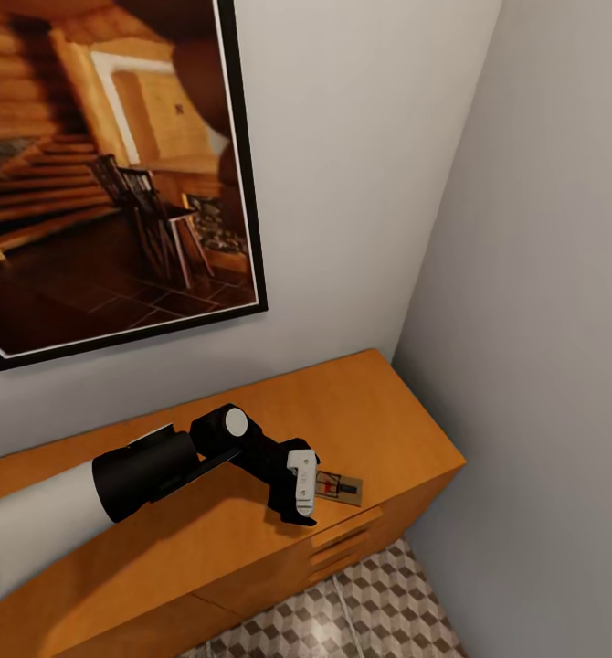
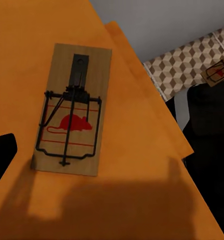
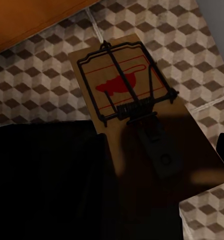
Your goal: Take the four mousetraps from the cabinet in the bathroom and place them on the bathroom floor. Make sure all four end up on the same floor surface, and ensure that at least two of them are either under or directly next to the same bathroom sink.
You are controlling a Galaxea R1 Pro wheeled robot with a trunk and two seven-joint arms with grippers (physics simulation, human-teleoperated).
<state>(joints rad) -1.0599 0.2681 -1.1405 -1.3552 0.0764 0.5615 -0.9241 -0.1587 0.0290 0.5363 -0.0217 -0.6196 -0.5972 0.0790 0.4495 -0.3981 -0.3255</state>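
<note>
Orange-brown wood takes up the lower part of the head view: the cabinet [image 1: 251, 512] sits along the wall under a big framed picture [image 1: 105, 174] of a log-house interior. One mousetrap [image 1: 338, 487] lies flat on the cabinet top near its front edge, right at the tip of the left gripper [image 1: 301, 489], which hovers over the top just beside it. From the left wrist camera the trap [image 2: 71, 110] sits free on the wood with nothing clamped on it; a dark finger tip pokes in at the frame edge, so the fingers look spread, not pinching anything yet.

The right wrist camera looks at another trap [image 3: 137, 125] over the cube-pattern floor [image 3: 36, 90]. It fills a lot of the frame and seems pinched in the right gripper, though the fingers themselves are lost in shadow, so honestly can't tell whether it's held or just lying on the tiles. The left wrist view also catches a small trap [image 2: 217, 72] far off against the tiles [image 2: 187, 65], probably that same one.

Progress guess: roughly halfway at best. One trap is not yet picked off the cabinet, one is at or near the floor, the other two and the sink aren't accounted for.

Writing: none readable. The traps only carry a red mouse silhouette [image 2: 71, 122] and red lines, no brand text.
</note>
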